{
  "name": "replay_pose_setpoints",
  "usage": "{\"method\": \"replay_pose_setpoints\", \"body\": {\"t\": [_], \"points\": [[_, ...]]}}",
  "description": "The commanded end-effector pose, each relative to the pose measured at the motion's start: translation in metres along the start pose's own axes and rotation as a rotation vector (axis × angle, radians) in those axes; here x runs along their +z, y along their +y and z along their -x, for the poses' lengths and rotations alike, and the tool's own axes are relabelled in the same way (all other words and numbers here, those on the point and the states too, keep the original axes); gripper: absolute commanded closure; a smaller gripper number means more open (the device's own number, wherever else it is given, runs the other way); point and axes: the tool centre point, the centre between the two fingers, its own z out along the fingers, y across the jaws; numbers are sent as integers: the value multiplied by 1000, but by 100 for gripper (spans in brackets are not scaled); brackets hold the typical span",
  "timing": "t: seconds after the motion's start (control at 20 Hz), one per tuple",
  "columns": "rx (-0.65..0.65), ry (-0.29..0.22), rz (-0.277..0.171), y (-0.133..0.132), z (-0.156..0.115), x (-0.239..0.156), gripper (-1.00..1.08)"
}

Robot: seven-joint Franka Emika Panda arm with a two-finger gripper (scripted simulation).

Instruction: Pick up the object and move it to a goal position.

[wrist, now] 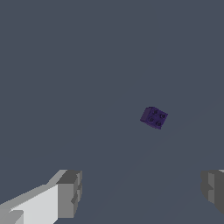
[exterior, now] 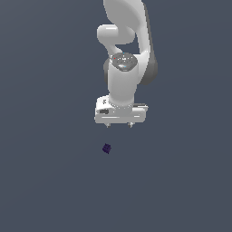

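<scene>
In the exterior view, the object [exterior: 106,148] is found a little toward that view's left of the arm's centre line, lying on the plain grey desk [exterior: 41,181] below the gripper [exterior: 119,125] and apart from it. The gripper is held above the desk with its jaws pointing downward; nothing is held between them. This posture is judged to suit an approach from above, the object being not yet reached.

In the wrist view, one finger [wrist: 69,194] is seen at one lower corner and the other at the opposite edge, with a wide stretch of bare desk between them, so the jaws are spread wide (much wider than the cube). The object [wrist: 154,117] is seen ahead of the fingers and nearer the second one, not between them, so a shift sideways and forward is judged necessary before any descent. The cube is turned at an angle to the line between the fingers, and a wrist rotation may be called for.

Several things are hard to make out. The fingertips are barely visible in the exterior view, only two small stubs being shown. The second finger is cut off by the wrist picture's edge. No goal marker is seen in either view. The arm's base is cut off in the exterior view.
</scene>
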Motion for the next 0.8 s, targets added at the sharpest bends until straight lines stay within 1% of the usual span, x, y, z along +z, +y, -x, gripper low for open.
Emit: {"method": "replay_pose_setpoints", "body": {"t": [0.0, 0.15, 0.4, 0.55, 0.75], "points": [[0, 0, 0, 0, 0, 0, -92], [-11, 7, -6, -6, -2, -3, -92], [-58, 31, -23, -27, -8, -14, -92], [-64, 33, -23, -29, -8, -15, -92], [-41, 29, -23, -24, -9, -10, -92]]}}
